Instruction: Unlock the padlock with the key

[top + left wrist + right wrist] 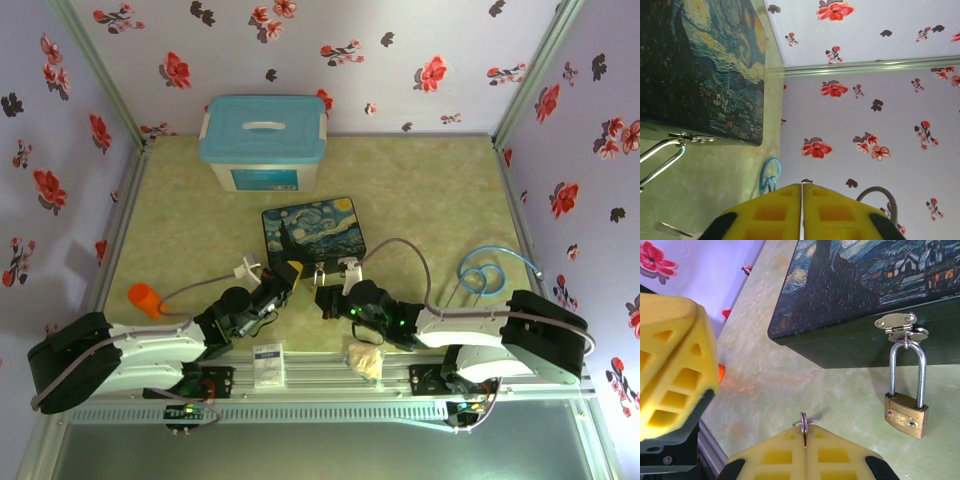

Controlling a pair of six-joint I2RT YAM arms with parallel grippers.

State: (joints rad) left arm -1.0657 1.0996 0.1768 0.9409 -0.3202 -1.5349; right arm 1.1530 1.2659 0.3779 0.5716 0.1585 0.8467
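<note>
- Two steps look left to do: the key (805, 423), pinched in the closed jaws of the right gripper (804, 440), is not yet in the padlock (906, 415). The padlock hangs shut from the painted box (850, 295), ahead and right of those jaws, apart.
- Seemingly empty, the left gripper (801, 200) has its jaws pressed together; the shackle (660, 160) lies right of them.
- Mottled green table (765, 385); lilac flowered walls (865, 100).
</note>
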